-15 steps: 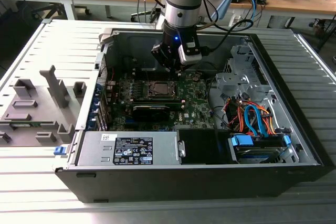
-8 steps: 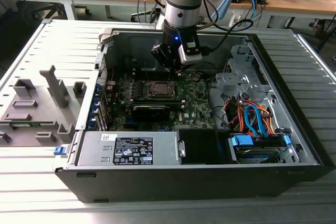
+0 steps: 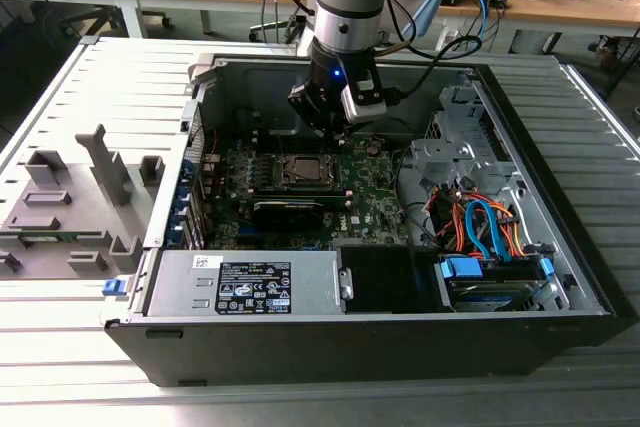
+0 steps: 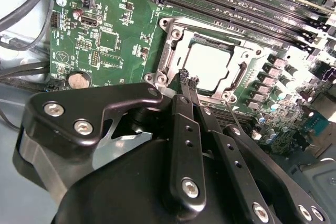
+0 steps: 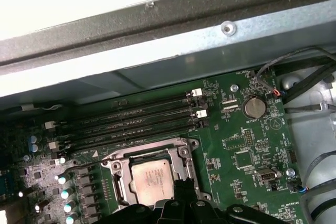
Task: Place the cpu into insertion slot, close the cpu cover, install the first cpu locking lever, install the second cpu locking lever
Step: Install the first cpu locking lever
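Observation:
The cpu (image 4: pixel 210 66) lies flat in the insertion slot (image 3: pixel 303 171) on the green motherboard, its pale metal face showing through the window of the cpu cover (image 4: pixel 169 51). The cover's silvery frame rests down around the chip. My gripper (image 4: pixel 187 77) hangs just above the socket's edge with its two black fingers pressed together and nothing visible between them. In the first wrist view the fingertips (image 5: pixel 184 186) sit beside the cpu (image 5: pixel 152 179), over the cover's rim (image 5: pixel 118 174). In the exterior view the gripper (image 3: pixel 322 119) is a little behind the socket, inside the open computer case.
Long black memory slots (image 5: pixel 131 124) run beside the socket, with a coin battery (image 5: pixel 254 107) further along the board. A black graphics card (image 3: pixel 290 209), the power supply (image 3: pixel 250 285) and orange and blue cables (image 3: pixel 480 227) fill the case. A grey fixture (image 3: pixel 70 197) stands outside at the exterior view's left.

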